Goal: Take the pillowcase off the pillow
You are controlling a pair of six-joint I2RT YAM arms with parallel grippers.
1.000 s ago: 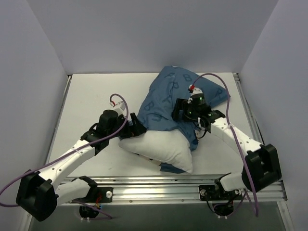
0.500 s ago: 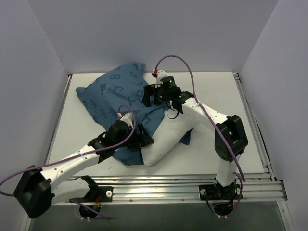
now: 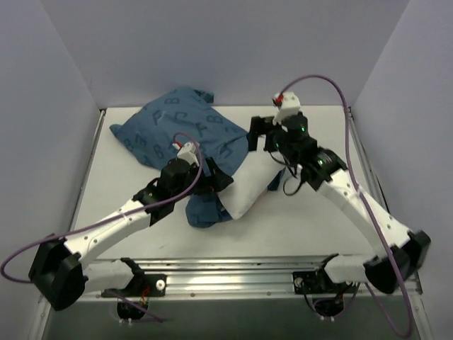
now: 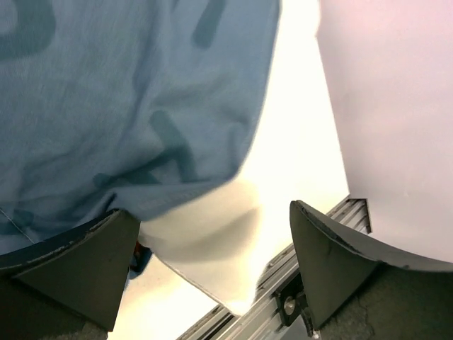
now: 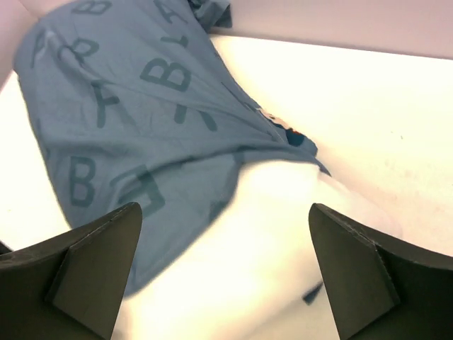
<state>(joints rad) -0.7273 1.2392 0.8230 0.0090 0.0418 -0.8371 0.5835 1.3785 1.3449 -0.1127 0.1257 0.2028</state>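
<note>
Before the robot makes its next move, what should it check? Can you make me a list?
1. Pillowcase off the pillow: not ok. The blue cover still wraps one end, and only the white end pokes out.
2. Left gripper open: ok. Its fingers are wide apart, with the cover's edge and a pillow corner in front of it.
3. Right gripper open: ok. It is wide apart and grips nothing.
4. Cover's open edge in sight to grab: ok. It runs across the pillow in the right wrist view.
5. Pillow resting on the table: ok.
6. How much pillow is hidden inside the cover: cannot tell.
</note>
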